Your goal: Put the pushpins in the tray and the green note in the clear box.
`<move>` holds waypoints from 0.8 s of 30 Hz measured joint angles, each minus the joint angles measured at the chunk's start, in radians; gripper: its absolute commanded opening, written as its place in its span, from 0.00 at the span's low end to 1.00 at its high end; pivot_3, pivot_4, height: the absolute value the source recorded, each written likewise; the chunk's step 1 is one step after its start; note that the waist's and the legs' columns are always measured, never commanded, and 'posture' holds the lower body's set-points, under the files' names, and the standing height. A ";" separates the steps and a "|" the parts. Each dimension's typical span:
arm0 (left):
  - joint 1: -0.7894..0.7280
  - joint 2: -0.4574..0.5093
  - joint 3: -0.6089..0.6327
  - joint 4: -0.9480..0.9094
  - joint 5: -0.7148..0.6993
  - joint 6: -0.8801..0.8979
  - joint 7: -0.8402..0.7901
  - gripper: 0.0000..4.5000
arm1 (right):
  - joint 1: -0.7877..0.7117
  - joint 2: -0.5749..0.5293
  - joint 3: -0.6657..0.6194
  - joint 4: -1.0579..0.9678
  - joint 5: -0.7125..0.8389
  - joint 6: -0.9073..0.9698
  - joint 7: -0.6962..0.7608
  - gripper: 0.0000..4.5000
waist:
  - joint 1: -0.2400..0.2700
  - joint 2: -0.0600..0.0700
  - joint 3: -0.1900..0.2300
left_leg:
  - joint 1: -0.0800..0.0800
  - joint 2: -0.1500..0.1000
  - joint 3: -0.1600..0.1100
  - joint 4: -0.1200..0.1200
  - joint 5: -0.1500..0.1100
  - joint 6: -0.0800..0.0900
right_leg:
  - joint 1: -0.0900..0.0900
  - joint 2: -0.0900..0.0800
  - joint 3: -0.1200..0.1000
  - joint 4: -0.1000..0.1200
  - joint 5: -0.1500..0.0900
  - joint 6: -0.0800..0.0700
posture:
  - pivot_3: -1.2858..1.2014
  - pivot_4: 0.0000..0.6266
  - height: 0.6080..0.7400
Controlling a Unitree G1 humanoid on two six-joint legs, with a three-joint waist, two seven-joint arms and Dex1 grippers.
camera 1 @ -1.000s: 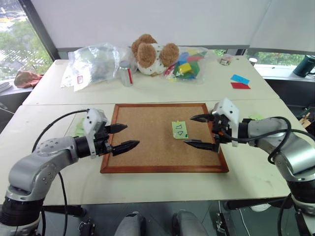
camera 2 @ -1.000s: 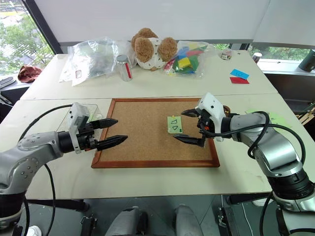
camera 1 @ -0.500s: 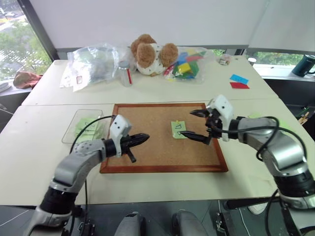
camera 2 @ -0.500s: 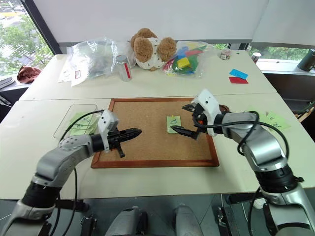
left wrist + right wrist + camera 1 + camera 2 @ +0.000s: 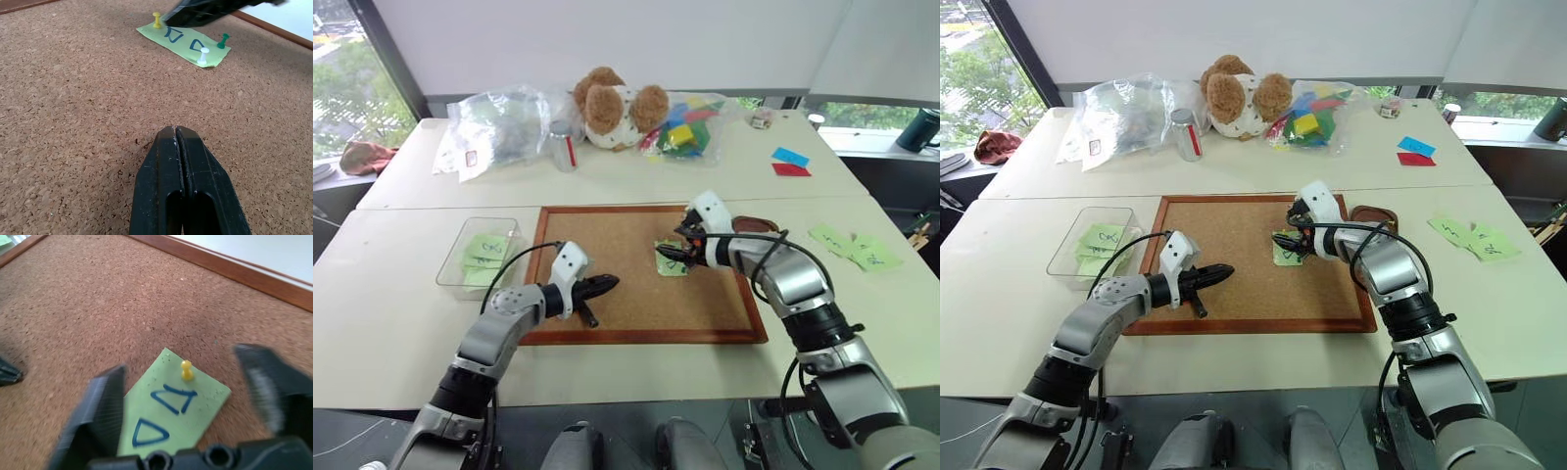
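A: The green note (image 5: 173,413) lay pinned to the cork board (image 5: 73,98), its yellow pushpin (image 5: 186,369) between the right gripper (image 5: 188,396)'s spread jaws.

B: Risk was tearing the note. Left gripper (image 5: 179,147), pressed shut, rested well short.

Two pale desks (image 5: 607,176) are standing pushed together, their seam running across along the near one's back edge. A white wall (image 5: 607,44) is rising behind the far desk's back edge. Windows (image 5: 342,88) are flanking it at both back corners, letting in daylight and showing green trees past the left one. A dark window frame (image 5: 396,59) is slanting along the left. Grey floor (image 5: 1253,416) is showing below the near edge.
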 measured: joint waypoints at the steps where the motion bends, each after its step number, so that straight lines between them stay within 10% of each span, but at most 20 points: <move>1: 0.001 -0.001 0.000 0.001 0.003 -0.003 0.000 0.00 | -0.009 0.006 0.000 0.020 -0.004 -0.006 0.000 0.60 | 0.000 0.000 0.000 | 0.000 0.000 0.000 0.000 0.000 0.000 | 0.000 0.000 0.000 0.000 0.000 0.000 | 0.52 0.24 1.00; 12: 0.009 -0.013 0.008 0.000 0.009 -0.008 0.005 0.00 | -0.022 0.032 -0.002 0.095 -0.030 -0.032 0.008 0.60 | 0.000 0.000 0.000 | 0.000 0.000 0.000 0.000 0.000 0.000 | 0.000 0.000 0.000 0.000 0.000 0.000 | 0.52 0.24 1.00; 19: 0.016 -0.016 0.010 -0.004 0.010 -0.007 0.008 0.00 | -0.022 0.032 -0.002 0.099 -0.030 -0.039 0.020 0.01 | 0.000 0.000 0.000 | 0.000 0.000 0.000 0.000 0.000 0.000 | 0.000 0.000 0.000 0.000 0.000 0.000 | 0.52 0.24 1.00; 24: 0.021 -0.015 0.012 -0.009 0.010 -0.006 0.008 0.00 | -0.022 0.030 -0.005 0.091 -0.028 -0.031 0.029 0.01 | -0.001 0.000 0.000 | 0.000 0.000 0.000 0.000 0.000 0.000 | 0.000 0.000 0.000 0.000 0.000 0.000 | 0.52 0.24 1.00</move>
